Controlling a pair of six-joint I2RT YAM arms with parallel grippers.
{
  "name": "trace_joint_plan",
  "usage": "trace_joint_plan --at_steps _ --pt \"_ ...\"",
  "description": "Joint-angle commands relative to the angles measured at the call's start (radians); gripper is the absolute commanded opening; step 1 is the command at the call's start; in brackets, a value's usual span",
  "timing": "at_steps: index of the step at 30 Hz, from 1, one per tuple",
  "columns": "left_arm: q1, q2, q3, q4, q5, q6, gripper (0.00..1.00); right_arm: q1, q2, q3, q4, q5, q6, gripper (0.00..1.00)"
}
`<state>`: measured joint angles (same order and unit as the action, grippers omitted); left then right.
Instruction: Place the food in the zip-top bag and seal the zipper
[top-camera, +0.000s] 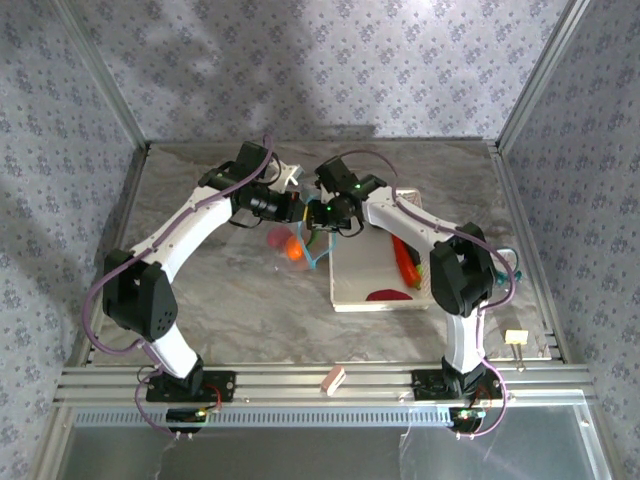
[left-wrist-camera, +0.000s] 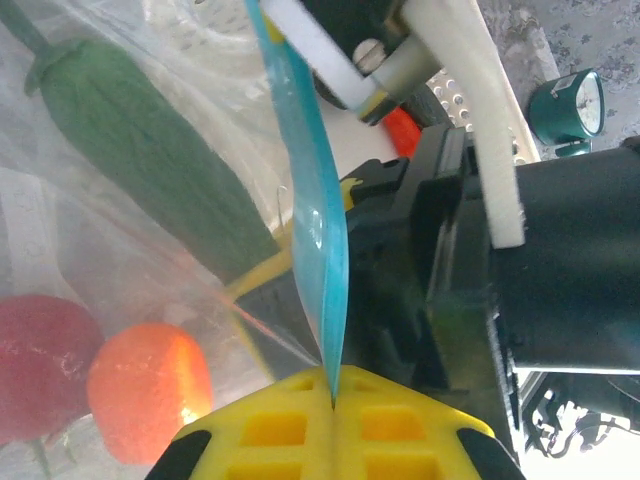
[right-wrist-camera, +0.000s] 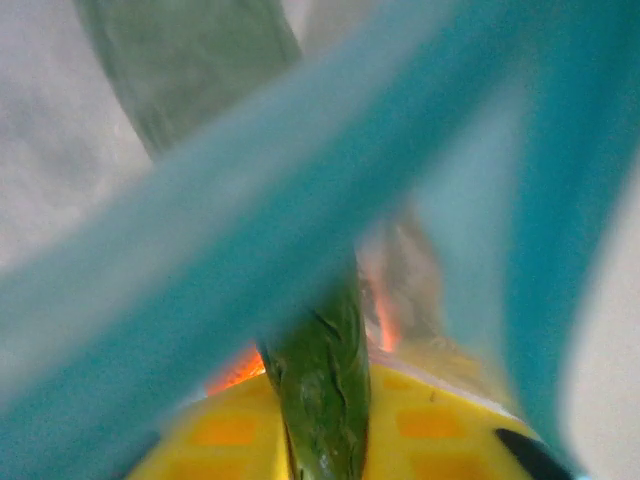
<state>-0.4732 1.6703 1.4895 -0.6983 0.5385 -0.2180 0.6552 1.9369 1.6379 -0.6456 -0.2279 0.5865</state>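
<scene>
Clear crinkly bag (left-wrist-camera: 40, 230), blue zipper strip (left-wrist-camera: 315, 230) clamped unsealed by left gripper (left-wrist-camera: 333, 400), holds long green vegetable (left-wrist-camera: 150, 160); right gripper's (right-wrist-camera: 318, 440) grip unclear; red chili (top-camera: 405, 260) outside.

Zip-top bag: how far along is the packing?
Done: tomato and orange sit inside the bag. In hand: left gripper pinches the blue zipper strip, holding the mouth open; a green vegetable lies between the fingers of the right gripper at the mouth, grip or release unclear. Left: a long red piece and a dark red slice lie in the white basket; zipper not sealed.
</scene>
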Motion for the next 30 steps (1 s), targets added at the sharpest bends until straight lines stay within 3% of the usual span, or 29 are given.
trace_joint_plan --at_steps 1,5,11,14,20,25,30 --pt "0.000 -0.025 0.037 -0.001 0.037 0.002 0.00 0.013 0.005 0.043 -0.011 0.028 -0.005 0.35" --pt "0.016 -0.026 0.036 0.012 0.041 -0.010 0.00 0.015 -0.033 0.033 -0.036 0.061 -0.026 0.49" --pt "0.029 -0.018 0.034 0.014 0.048 -0.018 0.00 0.019 -0.163 -0.029 -0.053 0.125 -0.083 0.50" --pt "0.038 -0.016 0.033 0.014 0.048 -0.017 0.00 0.021 -0.279 -0.090 -0.069 0.213 -0.121 0.50" --pt "0.047 -0.009 0.030 0.014 0.039 -0.012 0.00 -0.003 -0.466 -0.210 -0.172 0.471 -0.156 0.67" --pt "0.047 0.002 0.037 0.014 0.039 -0.005 0.01 -0.069 -0.474 -0.281 -0.241 0.566 -0.145 0.72" --pt "0.047 0.005 0.039 0.014 0.034 -0.001 0.03 -0.142 -0.397 -0.325 -0.156 0.523 -0.151 0.82"
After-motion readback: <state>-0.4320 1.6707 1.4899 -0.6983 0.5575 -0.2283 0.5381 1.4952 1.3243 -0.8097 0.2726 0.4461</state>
